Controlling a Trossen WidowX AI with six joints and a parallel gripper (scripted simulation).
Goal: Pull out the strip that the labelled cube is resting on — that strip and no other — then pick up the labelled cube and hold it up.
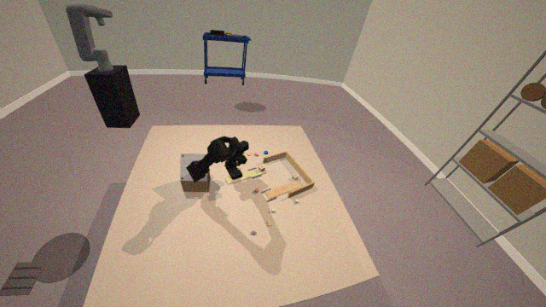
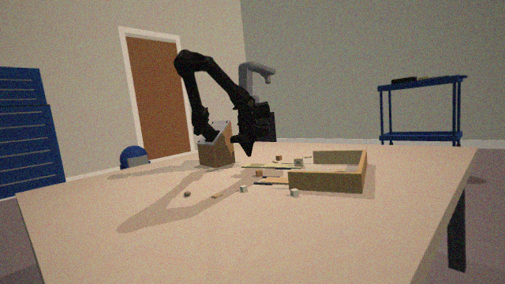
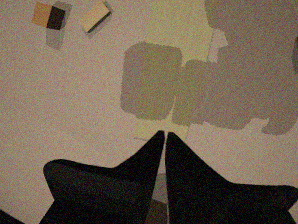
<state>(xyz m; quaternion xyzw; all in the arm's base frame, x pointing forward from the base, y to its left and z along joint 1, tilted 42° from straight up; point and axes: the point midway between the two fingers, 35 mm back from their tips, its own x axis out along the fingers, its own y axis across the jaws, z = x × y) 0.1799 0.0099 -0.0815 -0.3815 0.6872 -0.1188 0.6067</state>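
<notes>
The room has grey-green walls, a mauve floor, a brown door (image 2: 158, 95) with a white frame, a blue two-shelf cart (image 2: 420, 82) against the far wall and a grey metal shelf rack (image 1: 482, 132) holding brown boxes at the right. I work on a pale beige desk (image 2: 252, 237). The black six-joint arm (image 2: 213, 79) stands on a grey-topped wooden block (image 2: 216, 151) and bends down toward the desk.

The tool (image 2: 248, 149) hangs just above the near end of a pale yellow-green flat strip (image 2: 272, 166), not touching it in the exterior view. In the wrist view its two black fingers stand almost together, with only a thin slit between the tips. I see nothing between them; the tool is closed on nothing.

The small pale labelled cube (image 2: 298, 162) sits on the far end of that yellow-green strip, just beside the open side of a low three-sided wooden frame (image 2: 327, 181). A second, tan wooden strip (image 1: 282, 190) lies near the frame's front wall, with a short dark blue bar (image 2: 263, 183) at its end.

Small loose blocks lie scattered on the desk: an orange-brown cube (image 2: 259, 173), two whitish cubes (image 2: 294, 192), a small brown lump (image 2: 187, 193), and a pink piece (image 1: 256, 154) and a blue ball (image 1: 265, 152) behind the arm.
</notes>
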